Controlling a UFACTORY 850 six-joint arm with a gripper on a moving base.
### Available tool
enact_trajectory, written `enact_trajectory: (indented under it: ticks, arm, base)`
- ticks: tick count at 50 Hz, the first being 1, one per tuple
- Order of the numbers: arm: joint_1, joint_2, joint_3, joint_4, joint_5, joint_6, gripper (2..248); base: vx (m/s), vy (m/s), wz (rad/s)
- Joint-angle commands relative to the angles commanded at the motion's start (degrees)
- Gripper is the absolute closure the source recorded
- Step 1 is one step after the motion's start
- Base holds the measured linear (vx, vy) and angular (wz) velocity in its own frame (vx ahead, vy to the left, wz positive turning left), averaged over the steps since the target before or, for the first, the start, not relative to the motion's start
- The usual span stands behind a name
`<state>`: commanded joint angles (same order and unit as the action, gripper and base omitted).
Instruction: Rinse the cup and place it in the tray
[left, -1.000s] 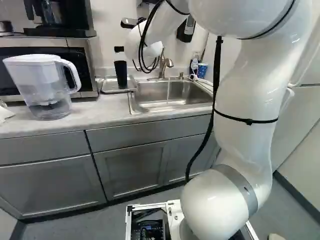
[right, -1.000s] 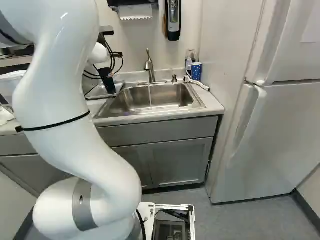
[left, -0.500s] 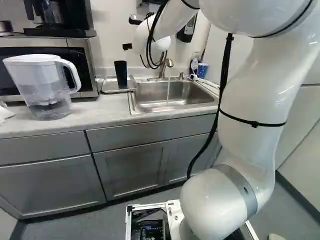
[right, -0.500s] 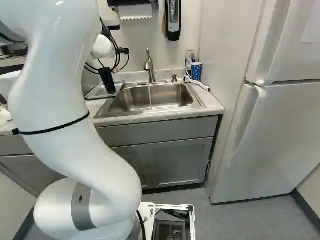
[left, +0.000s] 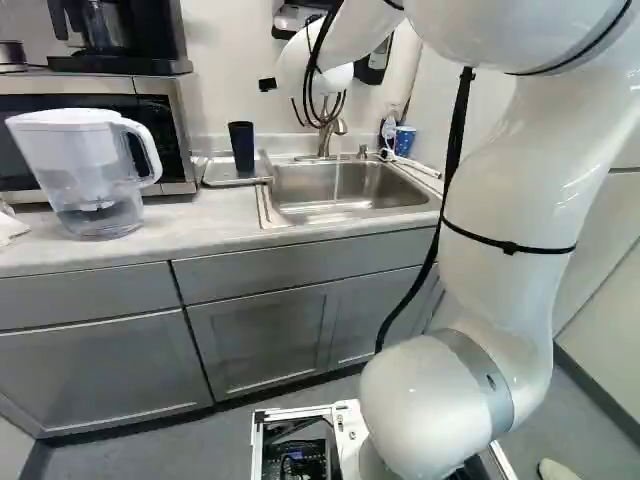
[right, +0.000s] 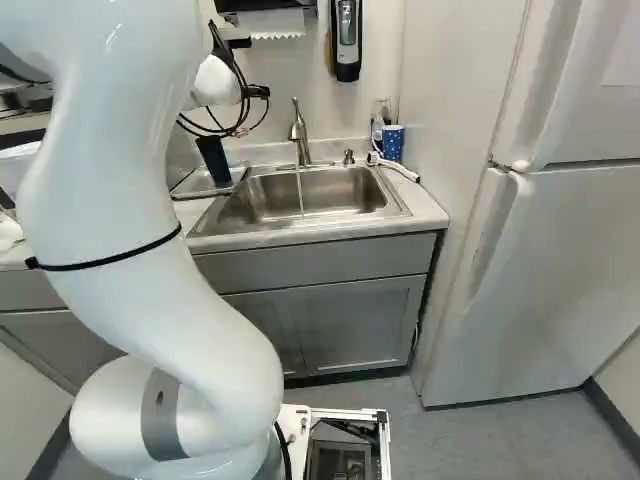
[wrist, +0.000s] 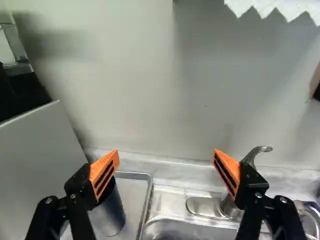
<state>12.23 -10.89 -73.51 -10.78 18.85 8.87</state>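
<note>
Black, the cup (left: 241, 147) stood upright in the tray (wrist: 134, 192), the jaws wide apart; placing looked finished, and the running faucet (right: 299, 133) probably needed shutting next.

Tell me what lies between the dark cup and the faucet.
In the wrist view, going from the dark cup to the faucet: the tray's rim, then the sink's metal ledge. Nothing loose shows on that stretch.
</note>
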Motion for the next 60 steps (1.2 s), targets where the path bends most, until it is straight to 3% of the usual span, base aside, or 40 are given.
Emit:
enact_trajectory:
  ticks: [60]
  arm:
    - [-4.8,-9.4,-16.8,0.0,-7.3,0.0,3]
  base:
    - [0.0,0.0,0.0]
